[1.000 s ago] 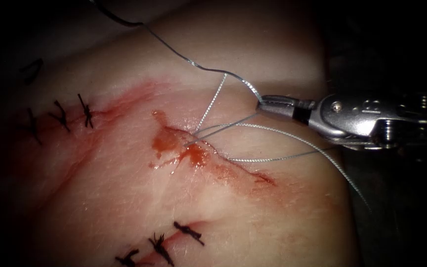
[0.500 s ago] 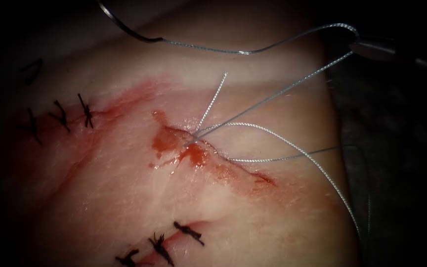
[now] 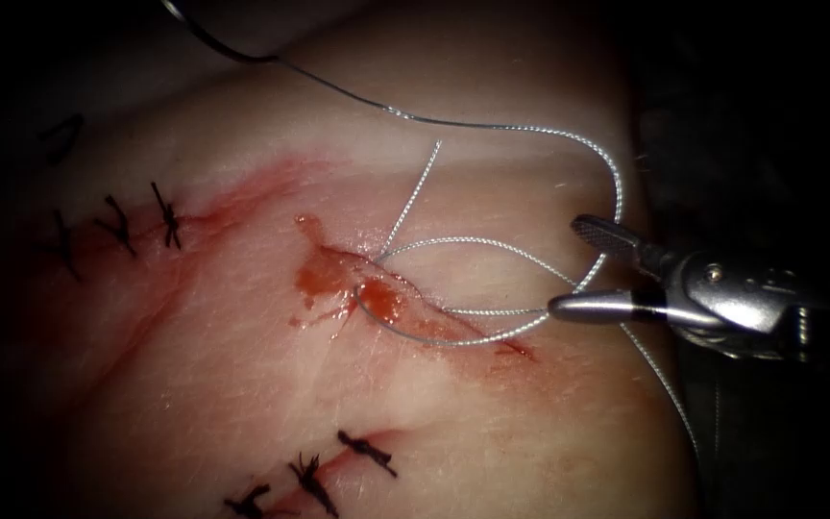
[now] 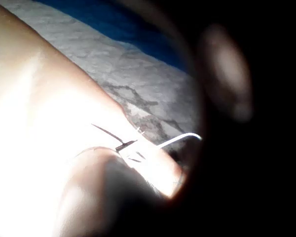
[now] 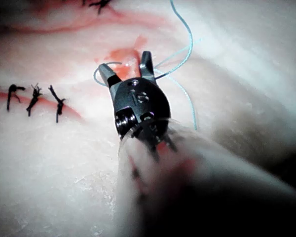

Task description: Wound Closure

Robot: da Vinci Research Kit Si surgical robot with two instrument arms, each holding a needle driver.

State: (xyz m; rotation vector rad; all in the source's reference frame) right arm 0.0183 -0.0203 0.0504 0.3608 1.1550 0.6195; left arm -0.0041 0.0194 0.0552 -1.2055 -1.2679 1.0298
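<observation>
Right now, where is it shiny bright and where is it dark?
Endoscope view: light pools on the middle of the tissue and its edges sink into dark; the open right end effector glints, gripping nothing, with thread passing between its jaws; the needle lies in shadow at the top left, not in the tissue. Left wrist view: glare whitens the tissue.

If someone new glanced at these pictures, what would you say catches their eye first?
Probably the right pincer, open and holding nothing, at the right end of the cut. Pale thread loops over the tissue from the red fluid at the cut. Dark finished stitches sit far left.
</observation>
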